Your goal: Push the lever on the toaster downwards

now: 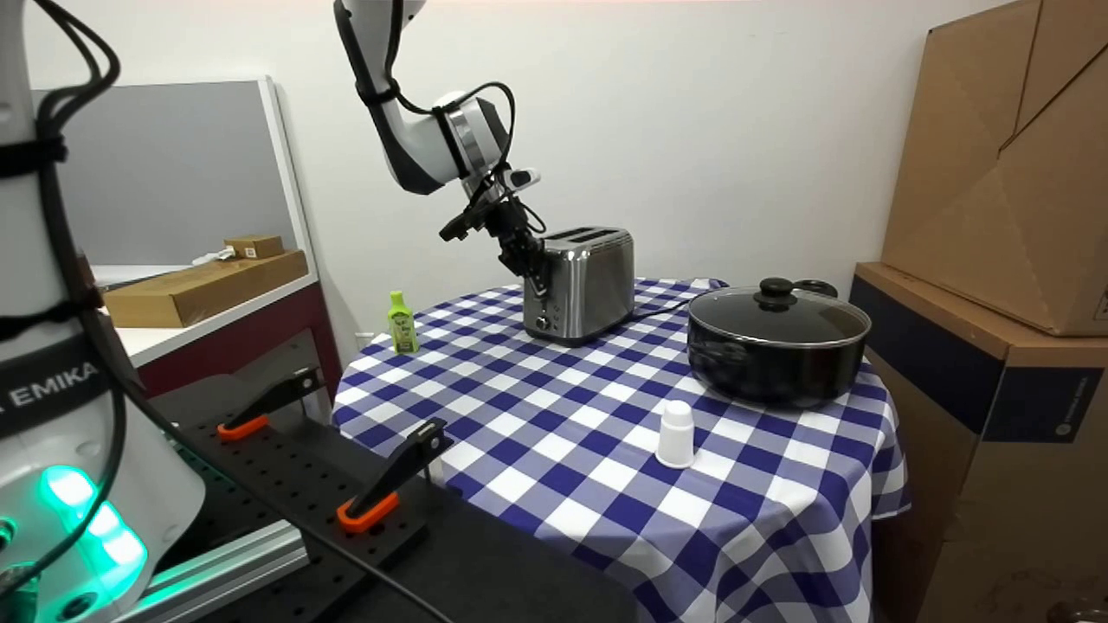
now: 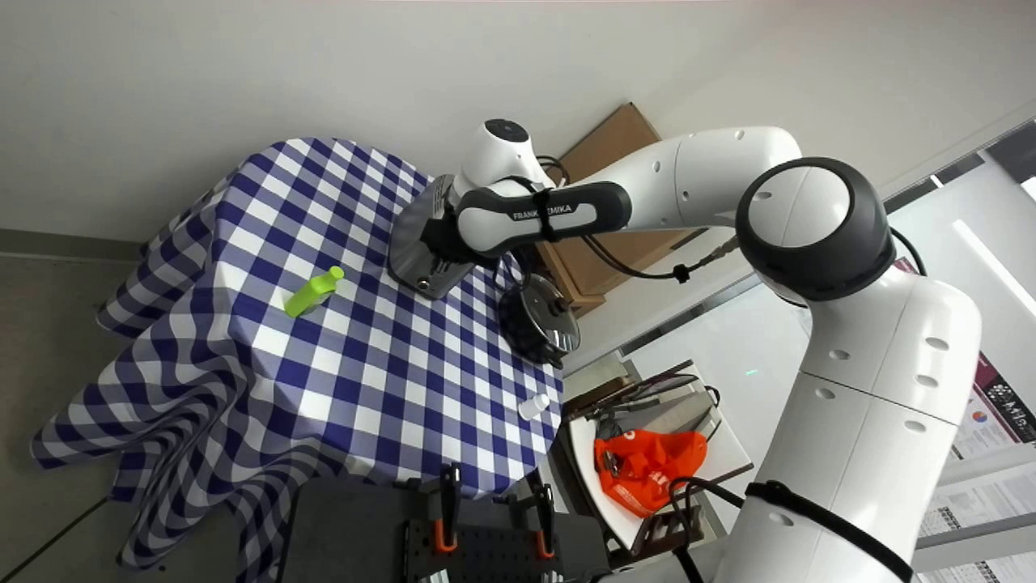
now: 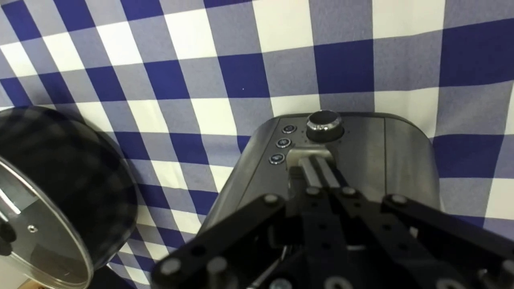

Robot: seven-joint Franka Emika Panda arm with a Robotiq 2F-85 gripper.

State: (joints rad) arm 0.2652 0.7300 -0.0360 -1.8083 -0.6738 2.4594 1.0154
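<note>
Gripper [image 3: 316,164], clenched and seemingly empty, at the lever [image 3: 296,154] | apparently to push, not grasp | toaster [image 1: 597,285] stands upright on the bench [image 1: 506,407]

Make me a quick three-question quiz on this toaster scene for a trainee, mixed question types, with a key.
1. True or false: in an exterior view, the black pot has its lid on.

2. In the wrist view, how many small round buttons show beside the knob on the toaster?

3. Choose one. The jaws are:
a) wide open
b) closed
c) gripping the lid

Key: 1. True. 2. Three. 3. b.
</note>
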